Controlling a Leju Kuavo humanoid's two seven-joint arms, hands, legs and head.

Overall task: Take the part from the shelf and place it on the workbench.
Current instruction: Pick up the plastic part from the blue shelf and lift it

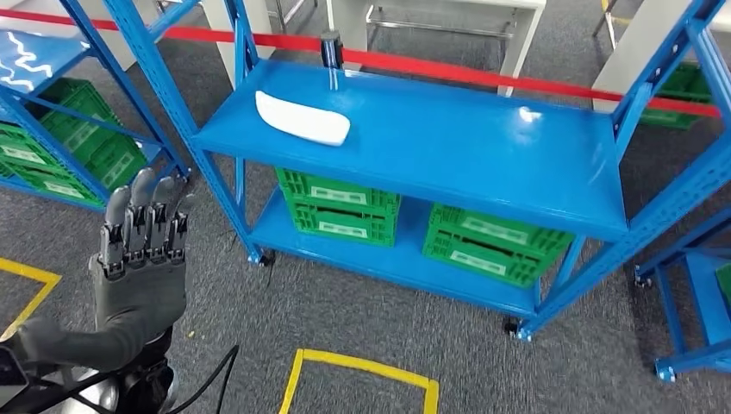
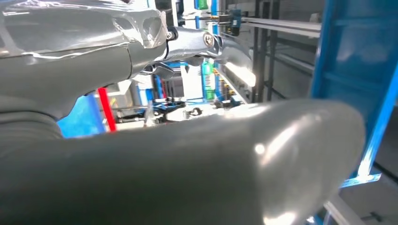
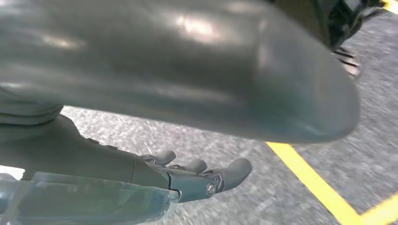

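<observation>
Left hand (image 1: 142,250) raised in front of the blue shelf (image 1: 483,164), fingers straight and apart, holding nothing, well short of the shelf's front-left corner. Right hand (image 3: 187,176) hanging over grey carpet (image 3: 225,140) beside a yellow floor line (image 3: 309,178), fingers loosely extended, nothing in them. White part (image 1: 302,119) lying flat on the upper shelf board near its left edge, green crates (image 1: 345,207) on the lower board beneath.
</observation>
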